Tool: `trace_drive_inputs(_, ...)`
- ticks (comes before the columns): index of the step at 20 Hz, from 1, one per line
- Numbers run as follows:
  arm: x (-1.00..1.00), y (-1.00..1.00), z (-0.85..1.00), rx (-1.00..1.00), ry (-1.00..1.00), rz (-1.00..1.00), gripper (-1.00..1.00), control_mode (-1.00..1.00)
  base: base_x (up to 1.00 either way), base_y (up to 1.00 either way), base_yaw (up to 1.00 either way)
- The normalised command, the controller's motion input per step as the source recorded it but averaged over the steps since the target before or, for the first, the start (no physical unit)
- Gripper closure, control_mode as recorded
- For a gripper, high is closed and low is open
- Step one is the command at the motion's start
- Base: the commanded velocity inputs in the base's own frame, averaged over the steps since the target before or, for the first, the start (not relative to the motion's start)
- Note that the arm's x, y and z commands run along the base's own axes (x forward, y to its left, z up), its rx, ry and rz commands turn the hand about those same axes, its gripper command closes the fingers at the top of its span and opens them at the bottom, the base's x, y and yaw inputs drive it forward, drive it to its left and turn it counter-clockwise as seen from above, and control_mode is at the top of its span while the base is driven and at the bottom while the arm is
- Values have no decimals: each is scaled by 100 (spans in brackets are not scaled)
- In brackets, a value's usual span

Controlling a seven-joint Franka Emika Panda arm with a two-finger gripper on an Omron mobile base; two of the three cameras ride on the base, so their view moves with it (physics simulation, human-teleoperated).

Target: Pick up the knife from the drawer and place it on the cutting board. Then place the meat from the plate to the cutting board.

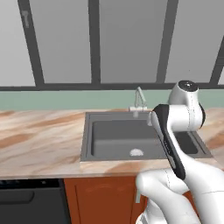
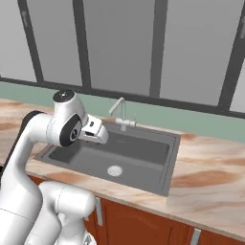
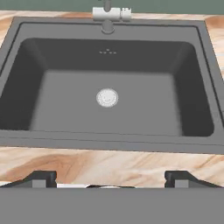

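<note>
Pincer [image 3: 109,177] spread wide, holding nothing; poised above grey sink [image 3: 26,131]; faucet [image 3: 107,15] behind.

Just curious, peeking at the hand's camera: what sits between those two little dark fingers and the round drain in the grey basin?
In the hand view, a strip of marbled tan countertop, then the dark grey sink's front rim and bare basin floor up to the round silver drain.
</note>
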Motion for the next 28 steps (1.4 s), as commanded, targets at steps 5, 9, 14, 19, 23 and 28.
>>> trace_drive_inputs(5, 0, 0, 0, 0, 0, 0, -100, 100, -8, -100, -7)
trace_drive_inputs(9, 0, 0, 0, 0, 0, 0, -100, 100, 0, -100, -4)
trace_drive_inputs(14, 0, 0, 0, 0, 0, 0, -100, 100, 0, -100, -13)
trace_drive_inputs(19, 0, 0, 0, 0, 0, 0, -100, 100, 10, -100, -12)
trace_drive_inputs(23, 0, 0, 0, 0, 0, 0, -100, 100, 4, -78, -6)
trace_drive_inputs(28, 0, 0, 0, 0, 0, 0, -100, 100, 33, -7, -15)
